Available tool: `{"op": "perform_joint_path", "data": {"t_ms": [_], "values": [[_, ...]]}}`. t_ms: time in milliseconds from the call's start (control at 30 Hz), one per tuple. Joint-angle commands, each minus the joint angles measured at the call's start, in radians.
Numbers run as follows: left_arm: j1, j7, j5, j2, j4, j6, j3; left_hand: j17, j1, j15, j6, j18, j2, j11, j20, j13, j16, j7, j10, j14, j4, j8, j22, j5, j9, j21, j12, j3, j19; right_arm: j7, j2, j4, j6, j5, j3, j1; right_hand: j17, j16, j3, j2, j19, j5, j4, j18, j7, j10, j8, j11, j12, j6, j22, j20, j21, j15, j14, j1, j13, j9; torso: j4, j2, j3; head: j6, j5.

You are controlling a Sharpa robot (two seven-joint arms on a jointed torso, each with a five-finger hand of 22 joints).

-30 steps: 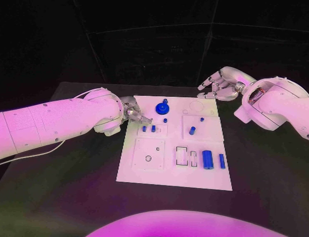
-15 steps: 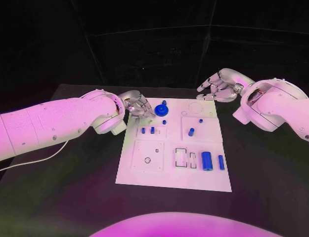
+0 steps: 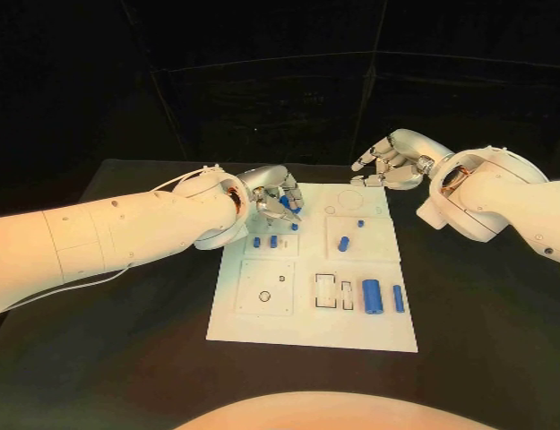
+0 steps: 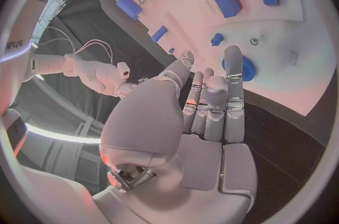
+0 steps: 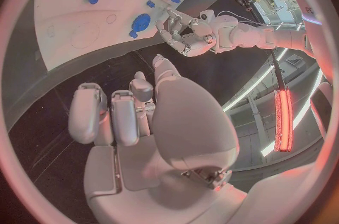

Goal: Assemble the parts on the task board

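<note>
The white task board (image 3: 264, 321) lies in the middle of the black table. A round blue part (image 3: 288, 203) stands near the board's far edge. My left hand (image 3: 272, 195) hovers over it with bent fingers and holds nothing; in the left wrist view its fingertips (image 4: 233, 57) reach beside that part (image 4: 248, 69). My right hand (image 3: 391, 164) hangs off the board's far right corner, fingers loosely bent and empty. Small blue pegs (image 3: 273, 240) stand left of centre. A blue cylinder (image 3: 372, 295) lies in the near right part of the board.
More small blue pieces stand mid-board (image 3: 343, 243) and beside the cylinder (image 3: 399, 298). Empty slots (image 3: 329, 291) and a square plate with a hole (image 3: 265, 294) occupy the near half. Dark table (image 3: 124, 296) flanks the board on both sides.
My left hand has moved from the board's left edge toward the far side, and is now above the round blue part. The right hand has barely moved.
</note>
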Motion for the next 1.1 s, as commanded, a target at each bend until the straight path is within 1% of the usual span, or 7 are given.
{"op": "perform_joint_path", "data": {"t_ms": [33,200,267,433,700,933,1100], "values": [[0.002,-0.004,-0.155,0.020,-0.022,0.025,-0.003,0.044,-0.006,-0.001,0.013,0.014,-0.014,0.003,-0.002,-0.018,0.051,-0.004,-0.003,0.036,0.010,-0.012,0.001,-0.003,-0.016,0.014,-0.010,-0.008,0.024,0.008,0.002,0.001,0.003,-0.002,0.001,0.002,0.001,-0.003,-0.003,0.005,-0.006,0.005,0.000,0.007,0.001,-0.004,0.005,-0.002,-0.004,-0.006,-0.001,-0.003,-0.006,-0.006,0.046,0.002,0.000,-0.001,-0.0004,0.000,0.0004,0.000,-0.002],[0.002,-0.040,-0.211,0.046,-0.044,0.070,-0.008,0.121,0.004,-0.007,0.039,-0.004,-0.013,0.000,-0.008,-0.046,0.134,-0.005,0.007,0.092,0.007,-0.028,0.088,-0.002,-0.040,0.118,-0.024,-0.011,0.096,0.008,0.002,0.002,0.002,-0.002,0.001,0.002,0.001,-0.003,-0.003,0.005,-0.006,0.005,0.000,0.007,0.001,-0.004,0.005,-0.002,-0.004,-0.006,-0.001,-0.003,-0.006,-0.006,0.046,0.002,0.000,-0.001,-0.0011,0.001,-0.0008,0.000,-0.004],[0.002,-0.048,-0.229,0.056,-0.053,0.085,-0.010,0.161,0.009,-0.008,0.048,-0.016,-0.010,-0.001,-0.010,-0.060,0.175,-0.005,0.018,0.118,0.005,-0.037,0.147,-0.003,-0.052,0.187,-0.030,-0.008,0.134,0.008,0.002,0.001,0.002,-0.002,0.001,0.002,0.000,-0.004,-0.003,0.006,-0.005,0.006,0.000,0.007,0.001,-0.005,0.006,-0.002,-0.006,-0.007,0.000,-0.003,-0.006,-0.006,0.046,0.003,-0.001,-0.001,-0.0002,0.001,-0.0008,-0.001,-0.005],[0.001,-0.057,-0.261,0.075,-0.072,0.114,-0.011,0.193,0.008,-0.015,0.072,-0.029,-0.009,-0.007,-0.017,-0.086,0.213,-0.009,0.054,0.145,0.004,-0.050,0.219,-0.002,-0.072,0.270,-0.040,-0.003,0.181,0.009,0.005,0.000,0.002,-0.002,0.001,0.002,0.000,-0.004,-0.003,0.006,-0.005,0.006,0.000,0.007,0.001,-0.005,0.006,-0.002,-0.006,-0.007,0.000,-0.003,-0.006,-0.006,0.046,0.003,-0.001,-0.001,-0.0005,0.000,-0.0005,-0.002,-0.004],[0.001,-0.064,-0.275,0.092,-0.090,0.145,-0.011,0.197,0.009,-0.022,0.101,-0.037,-0.004,-0.014,-0.024,-0.110,0.224,-0.013,0.090,0.157,0.003,-0.060,0.260,-0.002,-0.088,0.315,-0.055,0.009,0.206,0.010,0.008,-0.001,0.003,-0.002,0.001,0.002,0.000,-0.004,-0.003,0.006,-0.005,0.006,0.000,0.007,0.001,-0.005,0.006,-0.002,-0.006,-0.007,0.000,-0.003,-0.006,-0.006,0.046,0.003,-0.001,-0.001,0.0013,0.000,-0.0005,-0.004,-0.006],[-0.001,-0.082,-0.290,0.104,-0.105,0.165,-0.012,0.197,0.022,-0.026,0.116,-0.043,0.008,-0.019,-0.029,-0.126,0.229,-0.012,0.119,0.163,-0.004,-0.068,0.292,-0.002,-0.099,0.349,-0.069,0.036,0.221,0.012,0.011,-0.003,0.004,-0.002,0.001,0.002,0.000,-0.004,-0.003,0.008,-0.006,0.008,0.000,0.007,0.001,-0.005,0.006,-0.003,-0.005,-0.007,-0.001,-0.003,-0.006,-0.006,0.046,0.005,-0.001,-0.001,0.0009,0.000,-0.0009,-0.006,-0.006],[-0.002,-0.085,-0.293,0.112,-0.115,0.172,-0.012,0.193,0.023,-0.027,0.123,-0.045,0.009,-0.019,-0.030,-0.139,0.229,-0.012,0.129,0.164,-0.007,-0.074,0.299,-0.002,-0.106,0.357,-0.083,0.055,0.224,0.013,0.013,-0.004,0.004,-0.002,0.001,0.002,0.001,-0.004,-0.002,0.009,-0.005,0.011,0.001,0.007,0.001,-0.005,0.007,-0.003,-0.005,-0.007,-0.001,-0.003,-0.006,-0.007,0.046,0.006,-0.001,-0.001,0.0008,-0.001,0.0002,-0.006,-0.005]]}}
